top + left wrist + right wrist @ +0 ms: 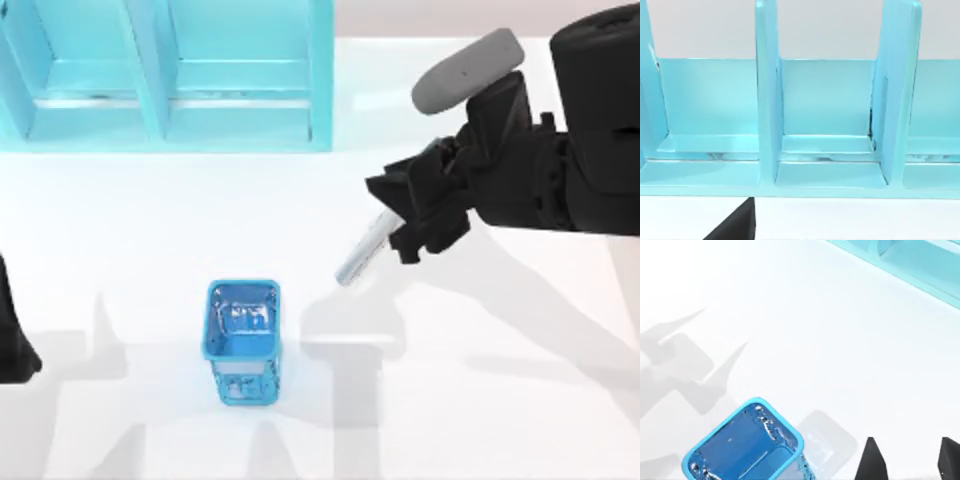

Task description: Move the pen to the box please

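Up above the table [150,230], the right gripper [395,235] holds the pen [362,256], its jaws closed on the upper end so the silver-grey barrel slants down and toward the table's left. The pen hangs in the air, to the right of the small blue box [242,338] and apart from it. That box stands open-topped near the front middle of the table; from the right wrist it shows as a blue tub [742,447] beside two dark fingertips [871,460]. A large light-blue rack [165,70] lines the back left. The left arm [12,340] sits parked at the left edge; I cannot tell how its jaws stand.
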